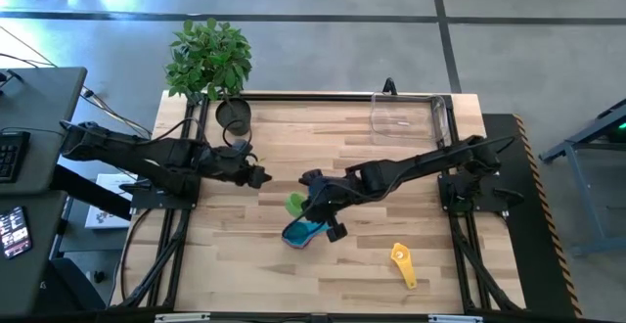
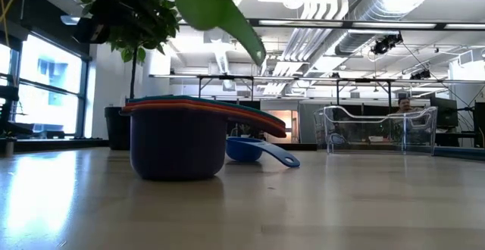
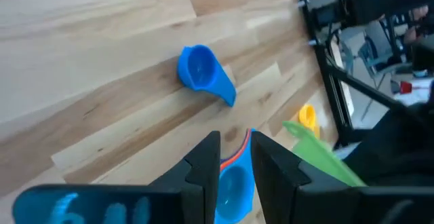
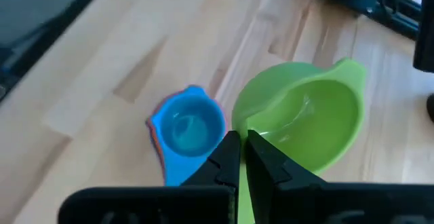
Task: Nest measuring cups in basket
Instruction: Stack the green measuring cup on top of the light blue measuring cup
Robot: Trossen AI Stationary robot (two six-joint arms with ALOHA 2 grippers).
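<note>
**High view: green cup aloft over the stack, basket unfilled**

High view, item 1: right gripper (image 1: pixel 315 202), mid-table, clenched on the rim of a green cup (image 1: pixel 294 204); same grip confirmed in right wrist view, fingers (image 4: pixel 227 157) pinching the near wall of the cup, bowl tilted.

Item 2: stack of nested cups (image 1: pixel 303 232), just below the green cup, blue-lined one on top, orange and red edges showing beneath, purple body at the base per low view. Standing on bare wood, not in any container.

Item 3: small blue cup (image 2: pixel 258 151), lying alone just behind the stack in low view.

Item 4: yellow cup (image 1: pixel 402 264), lying alone toward the near right of the table, well apart from the stack.

Item 5: basket (image 1: pixel 409 114), clear, at the far right edge of the table, well apart from every cup; no cup seen inside.

Item 6: left gripper (image 1: pixel 256 177), waiting left of centre, fingers close together, grasping nothing.

Item 7: potted plant (image 1: pixel 211 61), far left corner, not part of the job.

Risks, judged:
- Pinch on 1 thin wall only; possible swing or slip of the green cup on release or travel.
- Tilted bowl lowered onto the stack: likely to catch a rim and sit crooked, or tip the pile.
- Wrong nesting order: a larger cup set over a smaller one, jamming later ones.
- Whole stack yet to be carried to the basket; shifting layers possible in transit.
</note>
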